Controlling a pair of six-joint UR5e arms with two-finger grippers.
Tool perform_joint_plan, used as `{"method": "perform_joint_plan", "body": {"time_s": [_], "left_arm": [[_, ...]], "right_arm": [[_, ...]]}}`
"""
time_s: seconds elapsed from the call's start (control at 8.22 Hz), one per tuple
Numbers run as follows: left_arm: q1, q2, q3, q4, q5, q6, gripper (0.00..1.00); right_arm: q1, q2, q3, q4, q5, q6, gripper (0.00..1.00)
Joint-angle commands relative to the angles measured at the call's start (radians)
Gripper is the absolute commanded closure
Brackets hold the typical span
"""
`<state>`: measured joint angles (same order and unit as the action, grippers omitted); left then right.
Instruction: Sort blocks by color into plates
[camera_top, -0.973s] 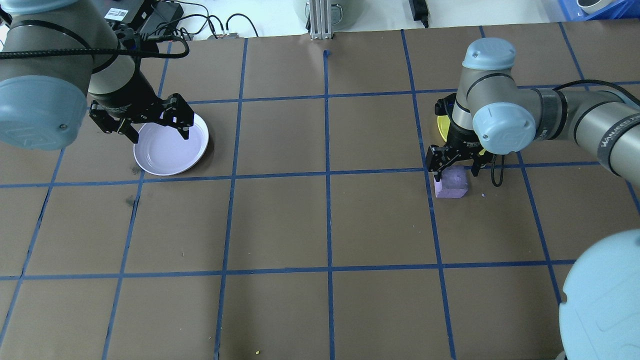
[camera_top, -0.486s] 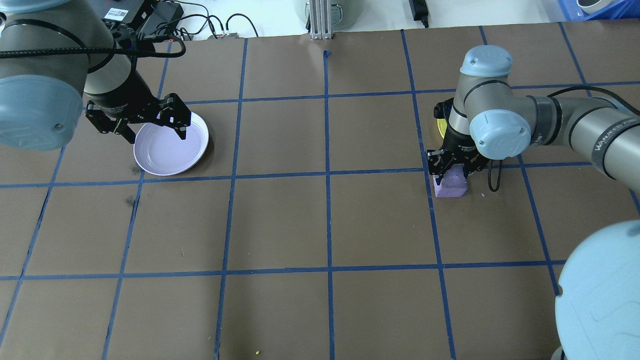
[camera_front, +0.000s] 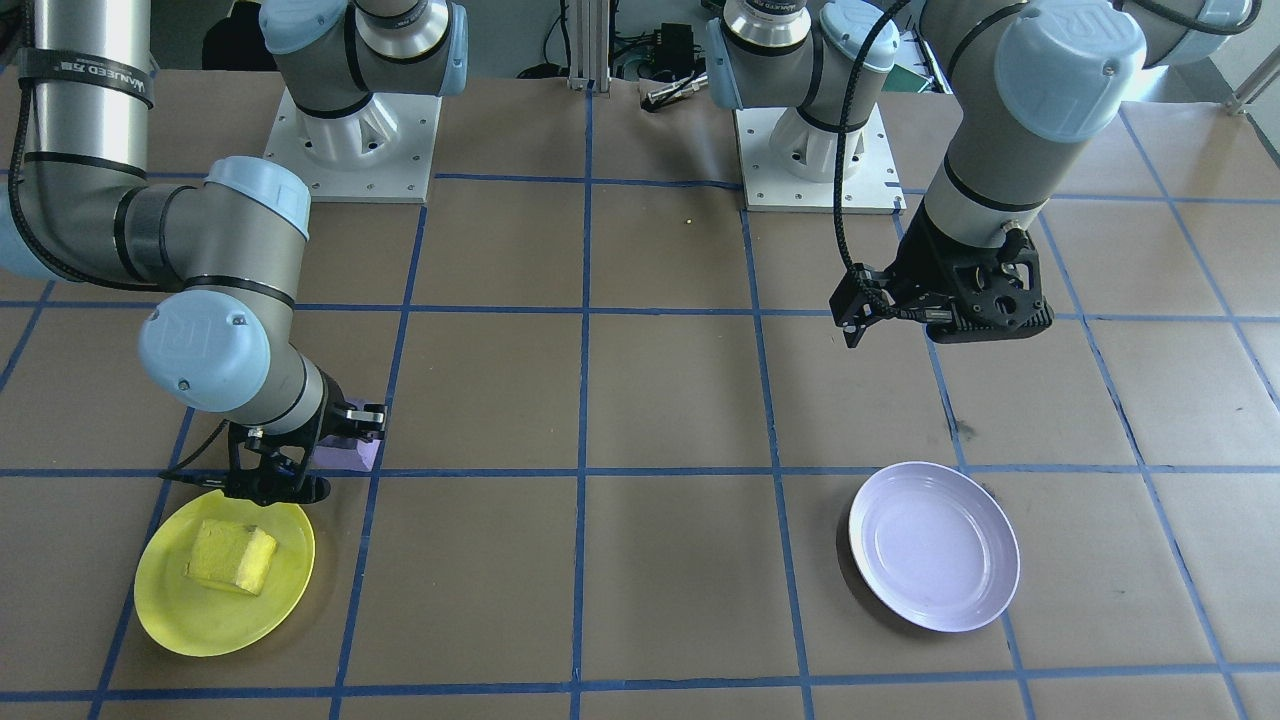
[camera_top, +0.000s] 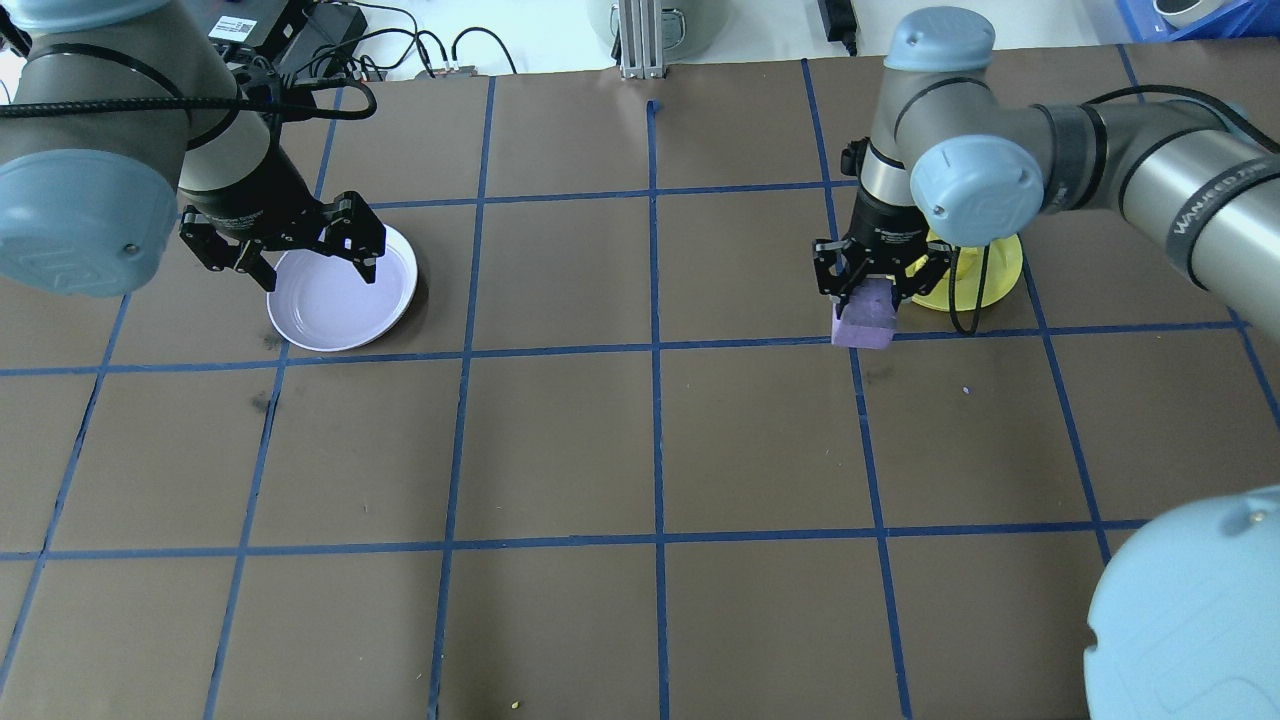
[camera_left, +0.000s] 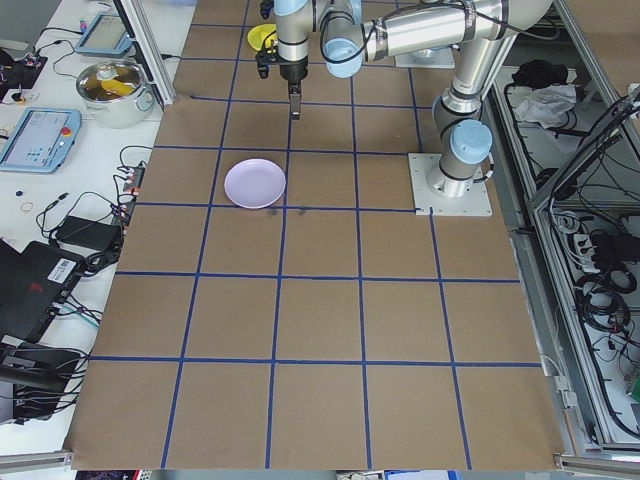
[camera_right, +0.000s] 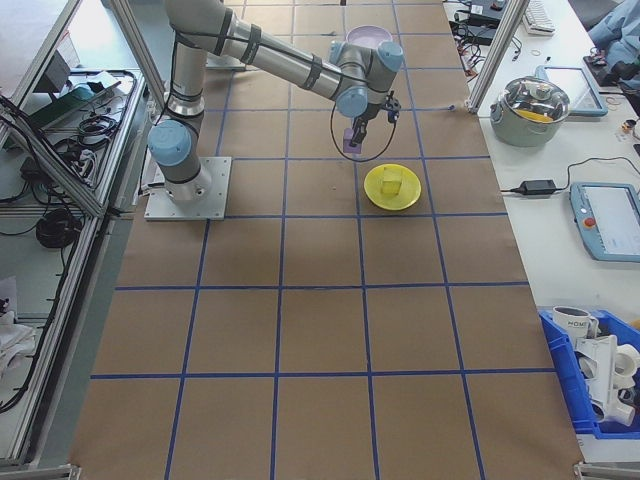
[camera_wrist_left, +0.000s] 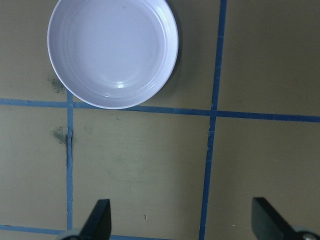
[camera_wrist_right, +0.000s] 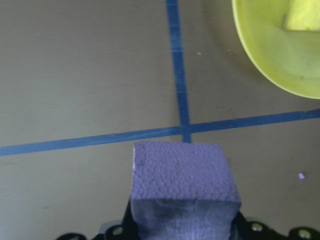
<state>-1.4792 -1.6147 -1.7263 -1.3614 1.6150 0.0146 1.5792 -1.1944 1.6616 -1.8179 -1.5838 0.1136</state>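
Gripping the purple block (camera_top: 864, 317) in the right gripper (camera_top: 868, 286), lifted off the table (camera_top: 640, 450) just beside the yellow plate (camera_top: 990, 275). Yellow block (camera_front: 231, 556) inside that plate. Left gripper (camera_top: 305, 252) spread wide, unloaded, over the lavender plate (camera_top: 340, 300) toward the table's left edge.

We see 2 arms reaching out over the worktop (camera_top: 640, 450), each bent at the elbow with its wrist pointing down. Our left hand (camera_top: 310, 262) hangs with its 2 fingers (camera_wrist_left: 100, 220) spread wide apart and nothing between them. Our right hand (camera_top: 868, 285) also points straight down; its fingers are pressed against opposite sides of the purple block (camera_top: 864, 315), which it carries clear of the worktop. A black cable loops beside the right wrist.
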Motion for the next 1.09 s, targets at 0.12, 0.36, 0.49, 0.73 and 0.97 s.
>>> {"method": "perform_joint_plan", "body": {"time_s": [0.12, 0.36, 0.49, 0.73, 0.97], "left_arm": [[0.0, -0.021, 0.002, 0.005, 0.0, -0.002, 0.0], [0.0, -0.021, 0.002, 0.007, 0.0, -0.001, 0.0], [0.0, -0.018, 0.002, 0.007, 0.0, -0.001, 0.0], [0.0, -0.025, -0.002, 0.008, -0.003, 0.001, 0.0], [0.0, -0.022, -0.003, 0.008, 0.002, -0.001, 0.0]], "right_arm": [[0.229, 0.051, -0.149, 0.036, 0.171, 0.317, 0.86], [0.364, 0.106, -0.151, -0.05, 0.163, 0.357, 0.84], [0.393, 0.119, -0.151, -0.06, 0.176, 0.385, 0.8], [0.445, 0.131, -0.134, -0.102, 0.177, 0.402, 0.67], [0.456, 0.162, -0.125, -0.106, 0.174, 0.402, 0.01]]}}
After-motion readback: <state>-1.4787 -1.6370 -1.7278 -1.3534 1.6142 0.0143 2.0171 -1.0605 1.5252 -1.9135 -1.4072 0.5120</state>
